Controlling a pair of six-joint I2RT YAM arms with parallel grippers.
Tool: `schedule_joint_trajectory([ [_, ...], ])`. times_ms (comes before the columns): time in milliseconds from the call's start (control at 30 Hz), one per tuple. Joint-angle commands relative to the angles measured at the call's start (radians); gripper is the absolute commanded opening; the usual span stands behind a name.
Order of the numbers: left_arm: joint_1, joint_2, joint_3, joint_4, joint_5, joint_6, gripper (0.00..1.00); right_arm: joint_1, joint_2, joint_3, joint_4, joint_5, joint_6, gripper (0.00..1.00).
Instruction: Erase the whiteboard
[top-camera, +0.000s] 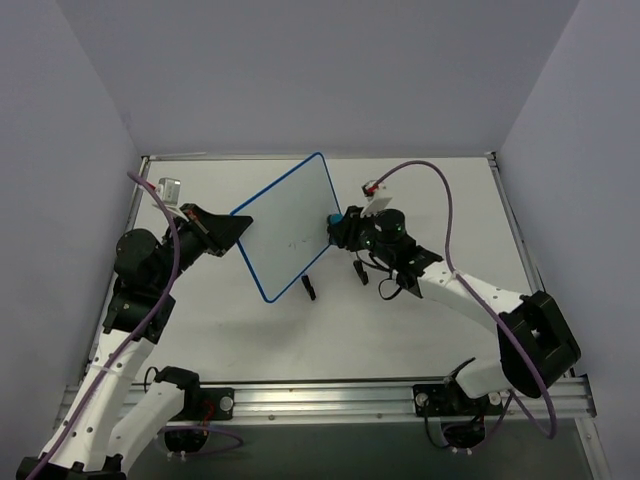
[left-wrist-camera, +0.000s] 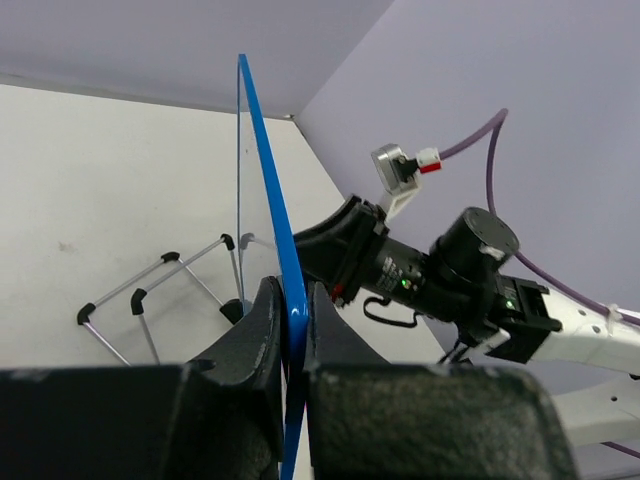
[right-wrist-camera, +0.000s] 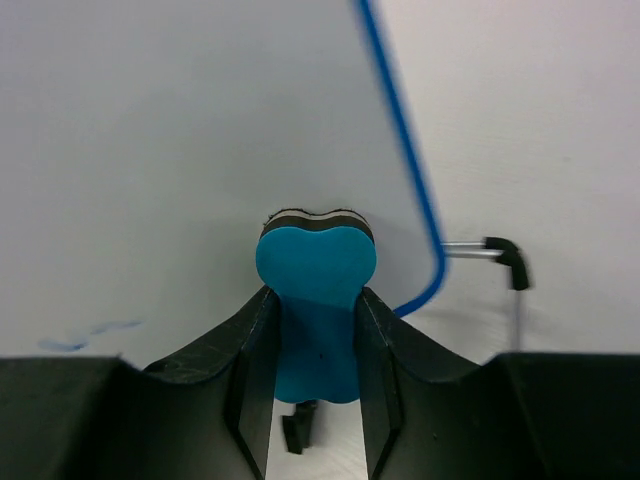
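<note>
Between the fingers of the left gripper (left-wrist-camera: 293, 305), which were clamped on its blue frame, the whiteboard (top-camera: 290, 228) stood tilted, while the right gripper (right-wrist-camera: 315, 305) squeezed a blue eraser (right-wrist-camera: 316, 262), its felt tip beyond the fingertips against the board, near faint, unreadable blue marks (right-wrist-camera: 88, 336).

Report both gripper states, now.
Left gripper: closed, holding the whiteboard by its frame.
Right gripper: closed, holding the eraser.
</note>
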Motion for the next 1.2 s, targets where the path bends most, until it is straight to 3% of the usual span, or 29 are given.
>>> schedule_joint_trajectory([
  [0,-0.045,-0.044,0.061,0.279,0.196,-0.222,0.02,0.171,-0.02,0.069,0.005,-0.024,-0.02,0.0],
  [267,-0.045,-0.022,0.038,0.316,0.157,-0.258,0.02,0.461,-0.034,0.142,0.047,0.02,-0.008,0.0],
  [400,-0.045,-0.018,0.037,0.328,0.16,-0.271,0.02,0.469,-0.049,0.151,0.024,0.037,-0.02,0.0],
  [567,-0.044,-0.025,0.031,0.333,0.163,-0.283,0.02,0.385,-0.052,0.142,-0.038,0.071,-0.04,0.0],
  [733,-0.045,-0.034,0.045,0.324,0.173,-0.286,0.02,0.119,-0.048,0.067,-0.05,0.034,-0.017,0.0],
  [867,-0.044,-0.048,0.055,0.288,0.176,-0.265,0.02,-0.021,-0.044,0.062,-0.09,0.02,-0.026,0.0],
  [1033,-0.045,-0.053,0.048,0.276,0.166,-0.263,0.02,-0.023,-0.06,0.077,-0.087,-0.056,-0.049,0.0],
  [1167,-0.045,-0.044,0.038,0.293,0.147,-0.277,0.02,0.13,-0.086,0.083,-0.064,-0.047,-0.105,0.0],
])
